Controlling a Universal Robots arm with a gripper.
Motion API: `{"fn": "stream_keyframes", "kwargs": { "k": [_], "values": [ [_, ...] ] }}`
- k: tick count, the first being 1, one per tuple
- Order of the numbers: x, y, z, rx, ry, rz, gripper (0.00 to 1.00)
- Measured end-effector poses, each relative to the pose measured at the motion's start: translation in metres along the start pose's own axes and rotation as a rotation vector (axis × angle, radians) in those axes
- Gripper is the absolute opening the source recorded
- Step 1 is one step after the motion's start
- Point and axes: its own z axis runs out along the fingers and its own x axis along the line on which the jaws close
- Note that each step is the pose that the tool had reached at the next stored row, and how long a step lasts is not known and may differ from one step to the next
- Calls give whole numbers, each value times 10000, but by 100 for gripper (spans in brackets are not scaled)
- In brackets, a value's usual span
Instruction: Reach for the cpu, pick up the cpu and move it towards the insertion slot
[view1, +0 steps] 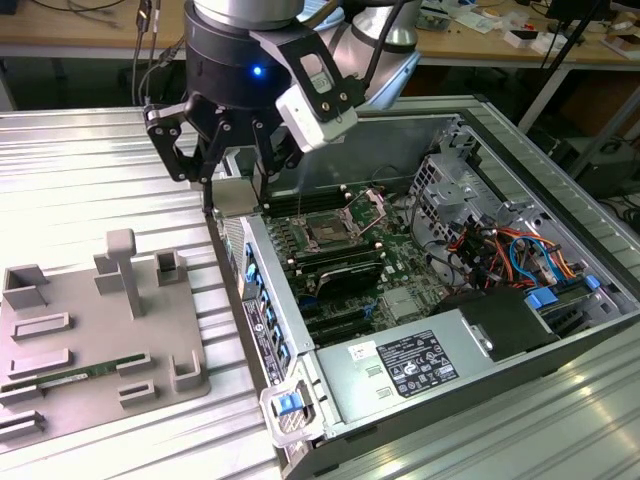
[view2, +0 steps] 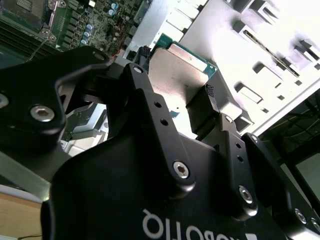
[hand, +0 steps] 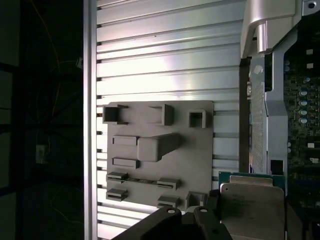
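1. The gripper (view1: 232, 165) hangs in the upper left of the exterior view, just over the far end of the left wall of the open computer case (view1: 470, 330). In the second wrist view its fingers (view2: 212, 102) are pinched on opposite edges of the cpu (view2: 182, 67), which sits flat between them, silvery top showing.
2. In the first wrist view the cpu (hand: 252, 205) lies at the lower right of the frame, held above the boundary between the ribbed metal table (hand: 165, 55) and the case wall.
3. The insertion slot (view1: 328, 232) sits mid-frame in the exterior view, on the motherboard, with its bracket raised. It is to the exterior view's right of the gripper and lower; the chip is not yet over it.
4. The grey tray (view1: 100, 330) lies at the lower left of the exterior view, well apart from the gripper, with the green memory stick (view1: 60, 378) in its holders.
5. Risks, as I judge them: the grip is on thin edges, so a jolt could tilt or drop the chip; travelling too low could knock it against the case wall or the raised bracket.
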Motion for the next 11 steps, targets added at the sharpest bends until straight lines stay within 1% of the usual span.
{"fn": "stream_keyframes", "kwargs": {
  "k": [11],
  "values": [
    [-95,-2,-1,1,1,0,55]
  ]
}}
